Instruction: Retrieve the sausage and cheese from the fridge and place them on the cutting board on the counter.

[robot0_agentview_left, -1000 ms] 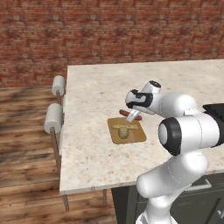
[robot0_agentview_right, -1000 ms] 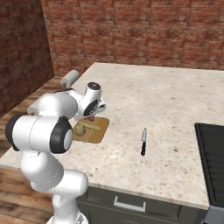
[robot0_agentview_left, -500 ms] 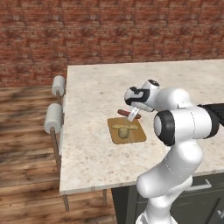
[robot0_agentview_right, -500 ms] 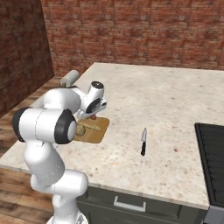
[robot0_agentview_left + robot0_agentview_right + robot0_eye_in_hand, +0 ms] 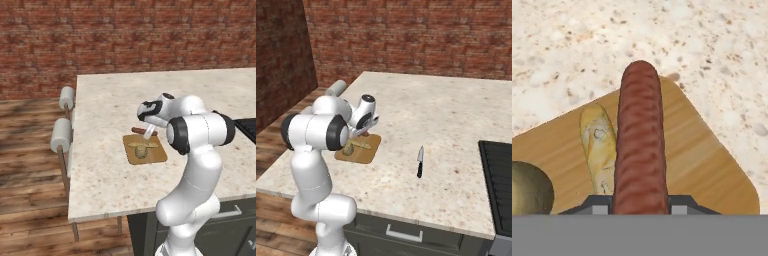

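Note:
My gripper (image 5: 640,202) is shut on the reddish-brown sausage (image 5: 640,145), which sticks out forward over the golden-brown cutting board (image 5: 704,165). The olive-yellow cheese (image 5: 527,192) lies on the board to the left of the sausage. From the left base view, the gripper (image 5: 148,131) holds the sausage (image 5: 139,130) just above the far edge of the board (image 5: 156,154), with the cheese (image 5: 141,152) in the board's middle. The right base view shows the gripper (image 5: 362,131), board (image 5: 366,152) and cheese (image 5: 348,148) on the counter (image 5: 446,115). The fridge is out of view.
A pale yellow elongated piece (image 5: 599,145) also lies on the board beside the sausage. A black-handled knife (image 5: 419,161) rests on the counter right of the board. A dark stove top (image 5: 498,175) sits at the far right. White stools (image 5: 62,135) stand along the counter's left edge.
The arm's elbow has swung in nearer the board. The hand with the sausage stays almost in place over the board's far edge.

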Motion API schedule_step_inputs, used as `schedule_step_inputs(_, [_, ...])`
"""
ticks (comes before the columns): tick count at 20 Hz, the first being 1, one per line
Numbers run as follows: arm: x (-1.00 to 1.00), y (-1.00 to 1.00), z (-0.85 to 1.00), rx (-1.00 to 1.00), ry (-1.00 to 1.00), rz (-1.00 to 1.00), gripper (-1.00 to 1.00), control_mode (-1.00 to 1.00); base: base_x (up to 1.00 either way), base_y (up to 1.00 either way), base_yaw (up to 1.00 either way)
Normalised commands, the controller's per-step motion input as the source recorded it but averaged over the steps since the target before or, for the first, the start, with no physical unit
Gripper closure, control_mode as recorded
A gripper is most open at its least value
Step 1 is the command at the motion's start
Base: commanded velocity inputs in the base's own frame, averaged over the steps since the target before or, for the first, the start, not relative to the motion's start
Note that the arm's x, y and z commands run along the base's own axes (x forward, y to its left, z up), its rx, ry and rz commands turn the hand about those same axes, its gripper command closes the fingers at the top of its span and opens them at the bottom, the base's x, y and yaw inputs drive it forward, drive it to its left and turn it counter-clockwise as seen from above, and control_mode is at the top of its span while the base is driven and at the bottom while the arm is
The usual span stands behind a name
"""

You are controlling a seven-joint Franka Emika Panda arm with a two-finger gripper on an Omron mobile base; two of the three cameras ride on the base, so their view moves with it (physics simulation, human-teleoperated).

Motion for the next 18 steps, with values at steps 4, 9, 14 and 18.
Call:
schedule_step_inputs(4, [0.29,-0.05,-0.21,0.00,0.00,0.07,1.00,-1.00,0.00,0.00,0.00])
schedule_step_inputs(9, [0.04,-0.07,-0.32,0.00,0.02,0.08,1.00,-1.00,0.00,0.00,0.00])
schedule_step_inputs(14, [0.09,-0.02,-0.21,0.00,0.02,0.07,1.00,-1.00,0.00,0.00,0.00])
schedule_step_inputs(18, [0.22,0.00,-0.02,0.00,0.01,0.05,1.00,-1.00,0.00,0.00,0.00])
